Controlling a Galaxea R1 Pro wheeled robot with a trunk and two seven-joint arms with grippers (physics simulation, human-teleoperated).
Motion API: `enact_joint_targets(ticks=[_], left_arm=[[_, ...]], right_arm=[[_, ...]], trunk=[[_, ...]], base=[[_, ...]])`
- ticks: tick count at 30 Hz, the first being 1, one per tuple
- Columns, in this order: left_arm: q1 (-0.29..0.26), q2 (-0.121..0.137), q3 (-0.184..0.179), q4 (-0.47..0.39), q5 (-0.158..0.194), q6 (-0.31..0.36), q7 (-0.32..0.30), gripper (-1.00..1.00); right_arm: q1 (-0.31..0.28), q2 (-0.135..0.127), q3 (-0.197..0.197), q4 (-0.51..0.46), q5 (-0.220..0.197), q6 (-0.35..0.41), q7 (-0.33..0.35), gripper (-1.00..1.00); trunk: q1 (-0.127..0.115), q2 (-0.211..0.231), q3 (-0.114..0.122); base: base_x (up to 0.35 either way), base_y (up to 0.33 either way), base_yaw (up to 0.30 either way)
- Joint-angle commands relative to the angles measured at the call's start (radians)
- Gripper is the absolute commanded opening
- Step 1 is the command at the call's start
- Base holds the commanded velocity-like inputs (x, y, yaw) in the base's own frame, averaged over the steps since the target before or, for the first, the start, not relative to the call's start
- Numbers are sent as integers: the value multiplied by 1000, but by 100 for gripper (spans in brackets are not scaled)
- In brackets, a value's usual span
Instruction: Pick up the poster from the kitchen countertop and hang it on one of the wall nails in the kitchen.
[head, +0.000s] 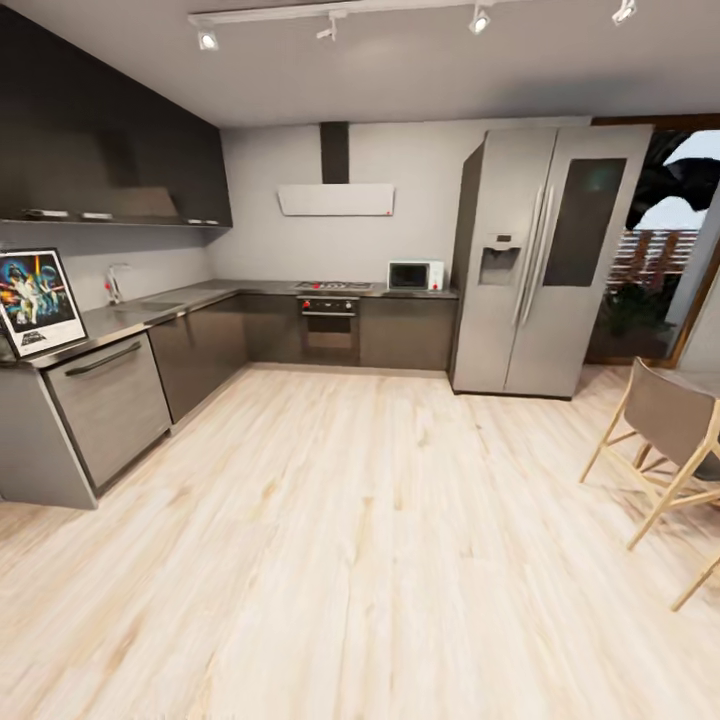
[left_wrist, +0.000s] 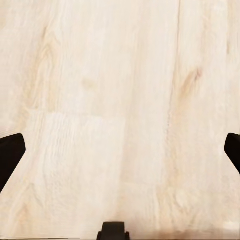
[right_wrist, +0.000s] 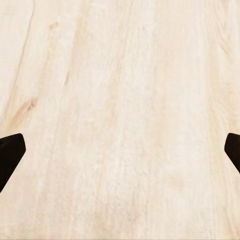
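- Framed Star Wars poster (head: 37, 301), thin black frame, leans on grey stone countertop (head: 150, 318): likely light, rigid; pinch its side edge.
- Left gripper (left_wrist: 120, 150) and right gripper (right_wrist: 120, 150) spread wide, empty, over pale wood floor (head: 380, 560).

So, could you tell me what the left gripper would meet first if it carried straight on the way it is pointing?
Most likely the pale wooden floor. In the left wrist view the left gripper stands open, its dark fingertips wide apart, with nothing but floorboards between and beyond them. How far off the floor lies is unclear.
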Motion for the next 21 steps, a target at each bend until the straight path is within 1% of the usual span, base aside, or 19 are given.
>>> enact_joint_targets(ticks=[1, 6, 11, 15, 17, 19, 21], left_arm=[[0, 0, 1, -1, 0, 0, 0, 100], [0, 0, 1, -2, 1, 0, 0, 100], [0, 0, 1, -2, 1, 0, 0, 100], [0, 0, 1, -2, 1, 0, 0, 100], [0, 0, 1, -2, 1, 0, 0, 100], [0, 0, 2, -2, 1, 0, 0, 100], [0, 0, 9, -2, 1, 0, 0, 100]], right_arm=[[0, 0, 0, 1, 0, -3, -1, 100], [0, 0, 0, 1, 0, -3, -4, 100], [0, 1, 1, 1, 1, -2, -41, 100], [0, 0, 4, 22, 7, 0, -70, 100], [0, 0, 7, 31, 20, 0, -72, 100], [0, 0, 12, 43, 64, -2, -76, 100], [0, 1, 13, 46, 80, -3, -78, 100]], trunk=[[0, 0, -1], [0, 0, -1], [0, 0, -1], [0, 0, -1], [0, 0, -1], [0, 0, -1], [0, 0, -1]], base=[[0, 0, 294], [0, 0, 294], [0, 0, 279], [0, 0, 91], [0, 0, 29], [0, 0, 12], [0, 0, 30]])
